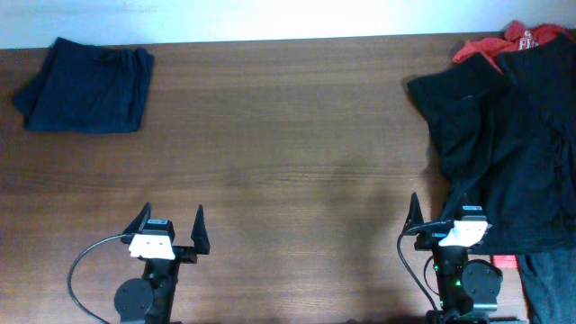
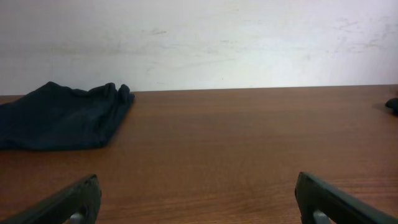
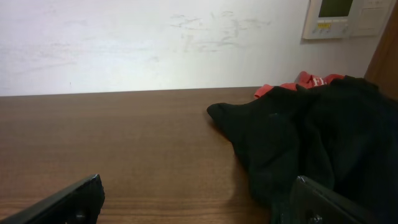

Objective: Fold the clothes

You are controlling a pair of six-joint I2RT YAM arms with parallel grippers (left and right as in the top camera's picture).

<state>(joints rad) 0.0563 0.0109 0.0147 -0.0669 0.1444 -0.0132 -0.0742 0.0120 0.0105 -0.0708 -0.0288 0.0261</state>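
A pile of black clothes (image 1: 513,153) lies at the right of the table, with a red garment with white print (image 1: 522,38) at its far edge. The pile also shows in the right wrist view (image 3: 311,143), with the red garment (image 3: 298,83) behind it. A folded dark navy garment (image 1: 88,87) lies at the far left and shows in the left wrist view (image 2: 59,117). My left gripper (image 1: 171,220) is open and empty at the near left. My right gripper (image 1: 441,211) is open and empty, its right finger in the air above the near edge of the black pile.
The brown wooden table (image 1: 288,153) runs to a white wall at the back. A white wall panel (image 3: 342,17) hangs at the upper right. A small red object (image 1: 506,262) and blue-grey fabric (image 1: 549,288) lie at the near right corner.
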